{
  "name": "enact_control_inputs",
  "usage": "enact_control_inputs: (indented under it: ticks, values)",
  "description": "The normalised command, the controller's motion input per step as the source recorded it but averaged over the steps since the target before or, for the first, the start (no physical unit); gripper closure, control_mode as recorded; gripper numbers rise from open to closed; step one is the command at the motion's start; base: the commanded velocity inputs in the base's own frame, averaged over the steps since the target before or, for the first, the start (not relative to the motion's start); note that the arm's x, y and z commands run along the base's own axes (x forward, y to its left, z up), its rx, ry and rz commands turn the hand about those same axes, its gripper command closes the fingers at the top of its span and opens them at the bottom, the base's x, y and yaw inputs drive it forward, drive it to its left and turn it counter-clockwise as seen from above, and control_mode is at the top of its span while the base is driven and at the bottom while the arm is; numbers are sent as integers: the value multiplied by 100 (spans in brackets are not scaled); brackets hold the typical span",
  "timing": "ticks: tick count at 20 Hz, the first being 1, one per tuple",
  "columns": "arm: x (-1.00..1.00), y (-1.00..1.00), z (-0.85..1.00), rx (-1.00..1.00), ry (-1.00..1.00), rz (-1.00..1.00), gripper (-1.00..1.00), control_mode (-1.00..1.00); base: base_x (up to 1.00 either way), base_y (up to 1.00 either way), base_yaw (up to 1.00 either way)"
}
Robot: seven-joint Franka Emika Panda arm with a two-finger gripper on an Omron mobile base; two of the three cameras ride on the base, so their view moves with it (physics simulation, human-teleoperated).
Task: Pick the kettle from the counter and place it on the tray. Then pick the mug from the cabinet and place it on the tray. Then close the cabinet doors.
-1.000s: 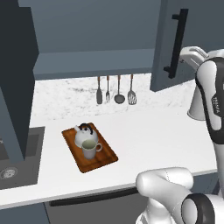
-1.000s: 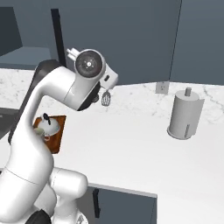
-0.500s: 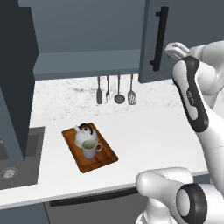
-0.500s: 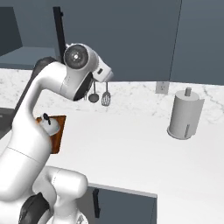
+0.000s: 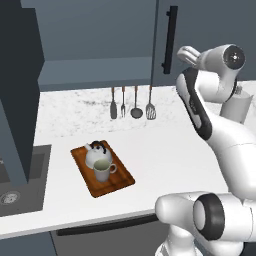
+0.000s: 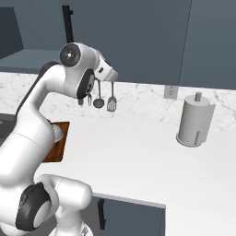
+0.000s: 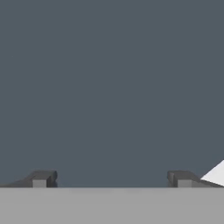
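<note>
Two items, kettle (image 5: pixel 96 154) and mug (image 5: pixel 102 171), fill the tray (image 5: pixel 120 181); jaws apart.

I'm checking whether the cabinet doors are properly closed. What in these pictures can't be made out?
- Right cabinet door: left base view, the arm covers its lower part, hiding any contact.
- Tray: right base view, mostly behind the arm.
- Gripper: hand view, facing flat dark panel; contact unclear.

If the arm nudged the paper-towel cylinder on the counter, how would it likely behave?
The paper-towel cylinder stands upright and tall for its base, so a push near the top would probably tip it. It looks light for its size, so a low push might slide it on the smooth counter. Once on its side, its round body would likely roll.
</note>
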Motion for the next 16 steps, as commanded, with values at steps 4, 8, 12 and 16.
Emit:
enact_control_inputs:
  ticks: [4, 8, 12, 16]
  values:
    - [41, -5, -20, -4, 0, -19, -100, -100, 0, 0, 0]
    - [40, -7, -20, -3, 0, -20, -100, -100, 0, 0, 0]
    - [-3, -19, -14, -1, 0, -15, -100, -100, 0, 0, 0]
    - [-46, -18, -4, 0, -1, -8, -100, -100, 0, 0, 0]
